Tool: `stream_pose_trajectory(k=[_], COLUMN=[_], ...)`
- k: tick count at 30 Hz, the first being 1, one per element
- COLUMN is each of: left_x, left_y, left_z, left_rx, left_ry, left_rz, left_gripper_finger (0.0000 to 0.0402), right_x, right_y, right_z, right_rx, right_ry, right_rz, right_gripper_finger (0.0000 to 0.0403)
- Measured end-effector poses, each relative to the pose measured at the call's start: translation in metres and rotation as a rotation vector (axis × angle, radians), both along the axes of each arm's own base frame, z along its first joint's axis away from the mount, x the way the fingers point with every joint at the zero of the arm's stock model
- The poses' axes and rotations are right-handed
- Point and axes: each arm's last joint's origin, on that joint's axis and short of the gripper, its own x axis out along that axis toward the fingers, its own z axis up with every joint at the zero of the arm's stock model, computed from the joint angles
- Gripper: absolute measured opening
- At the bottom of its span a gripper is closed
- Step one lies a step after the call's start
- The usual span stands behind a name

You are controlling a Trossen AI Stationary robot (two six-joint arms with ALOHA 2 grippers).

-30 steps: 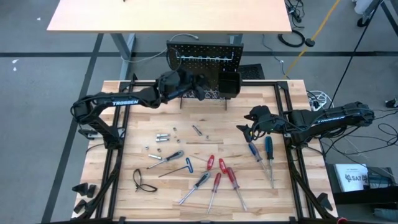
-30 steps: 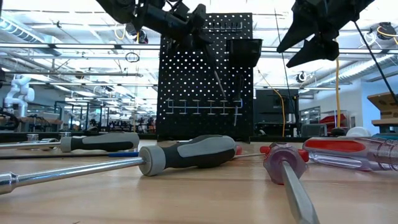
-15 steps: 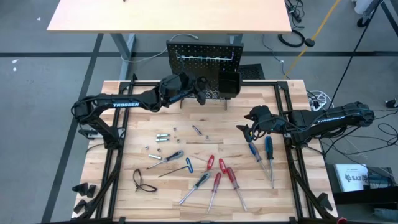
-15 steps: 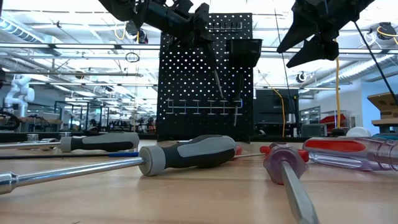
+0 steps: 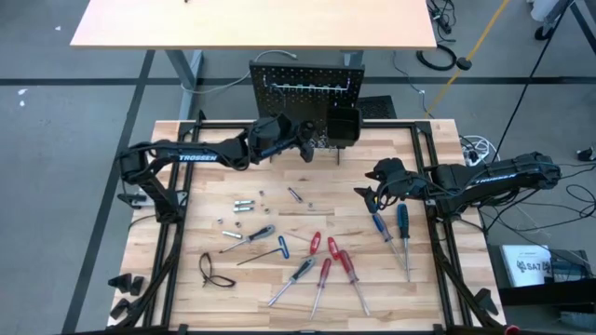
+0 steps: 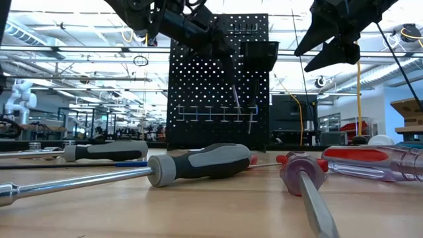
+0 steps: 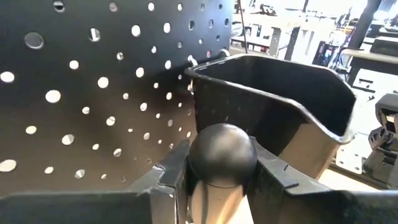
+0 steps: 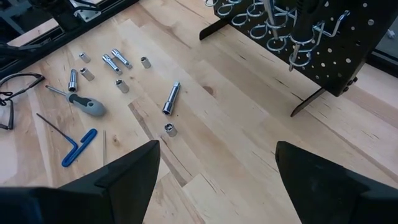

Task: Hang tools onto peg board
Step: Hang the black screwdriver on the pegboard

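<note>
Our left jaws point(image 5: 305, 147) are closed on a black-handled screwdriver point(image 7: 222, 163); its round handle end sits squeezed between our two fingers point(image 7: 168, 171), and its shaft point(image 6: 235, 99) hangs down below the jaws in front of the peg board point(image 6: 198, 99). Just ahead of these jaws stands the peg board's perforated face, with its small black bin point(image 7: 280, 118) slightly to one side of them. Our right jaws point(image 5: 366, 196) hang spread wide and hold nothing, raised above the desk point(image 5: 447, 288) and well apart from the board. Below and ahead of them lie small silver bits point(image 8: 171, 98) and a blue T-handle key point(image 8: 78, 147), while the remaining screwdrivers point(image 5: 340, 265) lie scattered on the desk behind and beside them.
</note>
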Motion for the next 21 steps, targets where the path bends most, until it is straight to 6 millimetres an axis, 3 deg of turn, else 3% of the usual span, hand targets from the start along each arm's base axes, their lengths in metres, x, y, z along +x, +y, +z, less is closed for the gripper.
stream_pose_trajectory(k=[21], left_x=[0.018], left_y=[0.001], left_z=[-0.008], left_rx=[0.052], left_ry=[0.148], left_rz=[-0.016], left_gripper_finger=[0.0112], right_x=[0.000], right_y=[0.000], right_z=[0.000], right_rx=[0.009], right_ry=[-0.003], right_rz=[-0.007], right_gripper_finger=[0.0310])
